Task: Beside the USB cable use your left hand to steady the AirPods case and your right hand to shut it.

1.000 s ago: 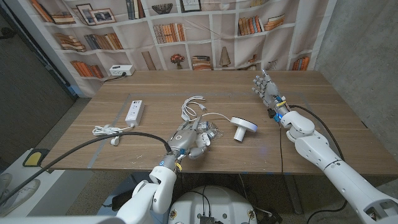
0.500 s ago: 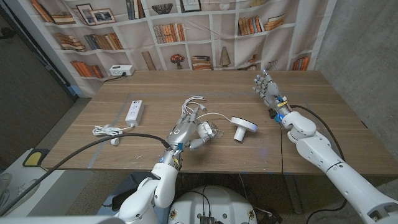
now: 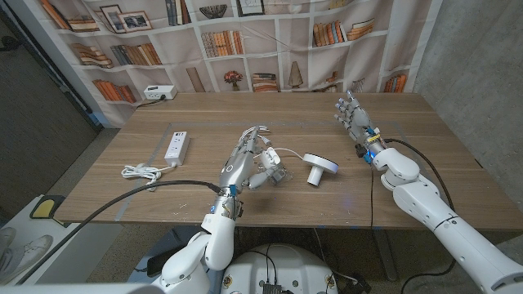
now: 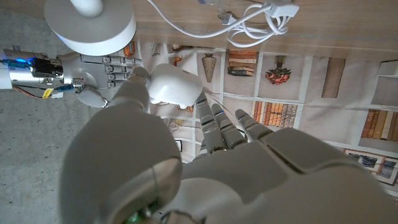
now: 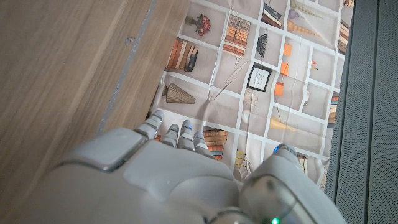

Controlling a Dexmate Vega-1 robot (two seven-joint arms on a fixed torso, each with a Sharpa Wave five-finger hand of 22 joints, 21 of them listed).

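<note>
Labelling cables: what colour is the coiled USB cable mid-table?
White. The coiled USB cable shows clearest in the left wrist view.

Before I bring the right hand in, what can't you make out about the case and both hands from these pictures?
- Small white AirPods case: left wrist view shows it at the left hand's fingers; lid open or closed unclear. In the head view, those fingers cover it.
- Right hand: small in the head view; in the right wrist view its back hides the fingers.
- White USB cable: partly behind the left hand.

Wooden table (image 3: pixel 409 237), white power strip (image 3: pixel 177 147), coiled white cord (image 3: pixel 140 171), USB cable (image 3: pixel 260 140), white round stand (image 3: pixel 319 167)
</note>
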